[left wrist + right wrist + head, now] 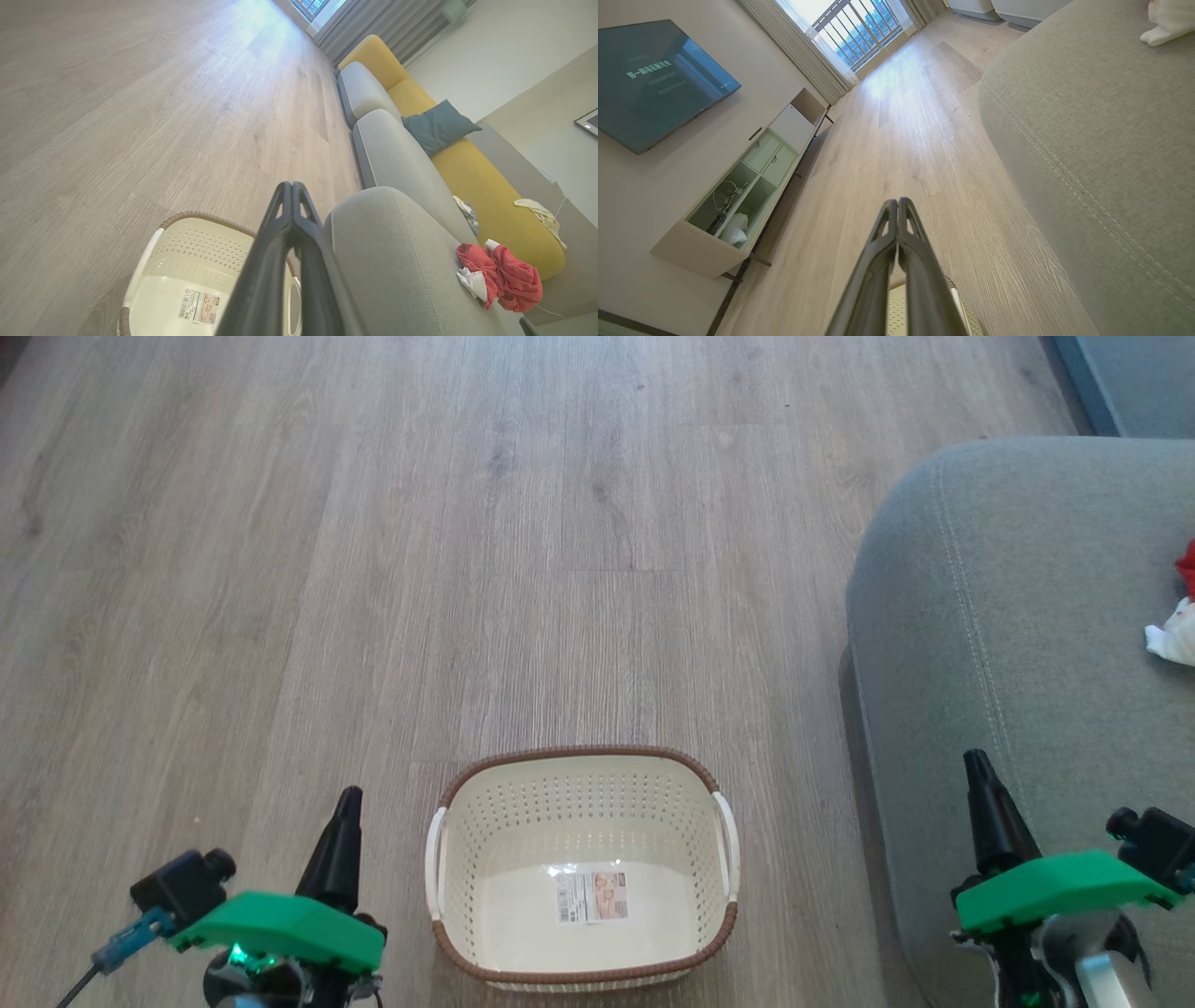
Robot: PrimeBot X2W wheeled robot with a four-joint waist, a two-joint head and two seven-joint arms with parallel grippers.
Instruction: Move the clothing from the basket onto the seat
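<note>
Clothing (500, 275) lies bunched on the seat (397, 242), well right of the basket (579, 793), which holds just a label (591, 896). Right gripper (977, 767) is nearer, over the seat's edge; left gripper (349, 798) sits beside the basket. Both fingers pressed together, empty; task looks done.

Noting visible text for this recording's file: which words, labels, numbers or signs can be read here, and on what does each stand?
On the sticker lying on the floor of the basket: a barcode, small print and a little picture; too small to read.
On the television on the wall: two lines of pale Chinese characters on the screen; too blurred to quote.
No other text can be made out.
</note>
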